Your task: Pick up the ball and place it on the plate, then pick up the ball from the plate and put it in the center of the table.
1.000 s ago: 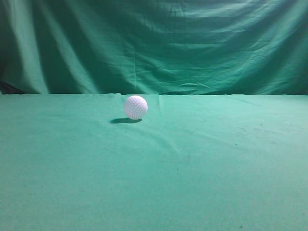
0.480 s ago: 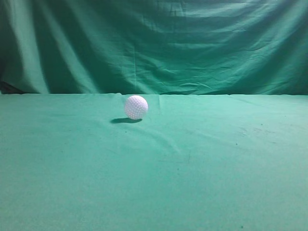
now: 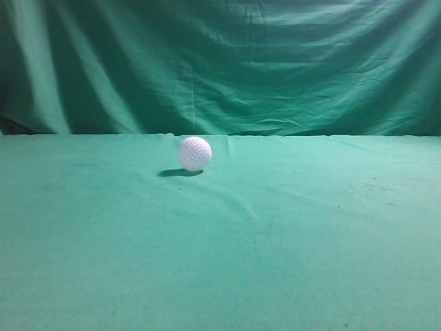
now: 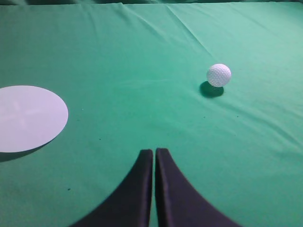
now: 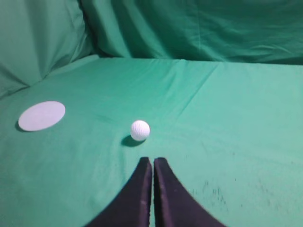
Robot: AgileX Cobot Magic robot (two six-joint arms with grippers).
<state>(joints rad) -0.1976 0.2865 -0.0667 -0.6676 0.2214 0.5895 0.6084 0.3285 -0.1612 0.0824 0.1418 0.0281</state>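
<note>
A white dimpled ball [image 3: 194, 153] rests on the green cloth of the table. It also shows in the left wrist view [image 4: 218, 74] and in the right wrist view [image 5: 140, 130]. A flat white round plate [image 4: 28, 117] lies left of the left gripper; the right wrist view shows it far left [image 5: 41, 115]. It is out of the exterior view. My left gripper [image 4: 154, 151] is shut and empty, well short of the ball. My right gripper [image 5: 152, 160] is shut and empty, well short of the ball. Neither gripper shows in the exterior view.
A green cloth covers the table [image 3: 275, 241] and hangs as a backdrop [image 3: 275, 62] behind it. The cloth has creases near the ball.
</note>
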